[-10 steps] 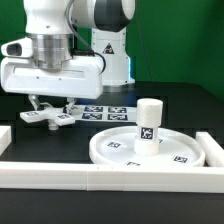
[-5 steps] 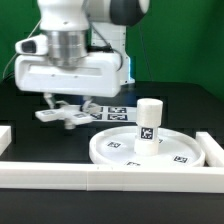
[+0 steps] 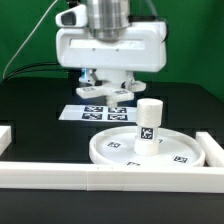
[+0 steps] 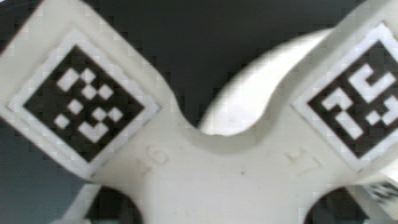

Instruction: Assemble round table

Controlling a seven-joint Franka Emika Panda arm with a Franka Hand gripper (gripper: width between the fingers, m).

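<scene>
Gripper [image 3: 105, 89] clamped on the cross piece [image 3: 92, 93], held in the air over the marker board [image 3: 80, 113]. In the wrist view, two tagged arms of the cross piece [image 4: 196, 165] fill the frame. Post [image 3: 148, 121] upright at the centre of the disc [image 3: 108, 150]. Cross piece at about 10 o'clock from the post, apart from it.

Risks, as judged:
- Carried across too low, an arm could clip the post and topple it.
- If the hub lands off-centre on the post top, it could jam or twist in the grip.

The cylinder post [image 3: 148, 122] stands on the round disc [image 3: 165, 150]. Behind the disc lies the marker board [image 3: 95, 113]; higher behind the disc hangs the four-armed cross piece [image 3: 105, 93].
</scene>
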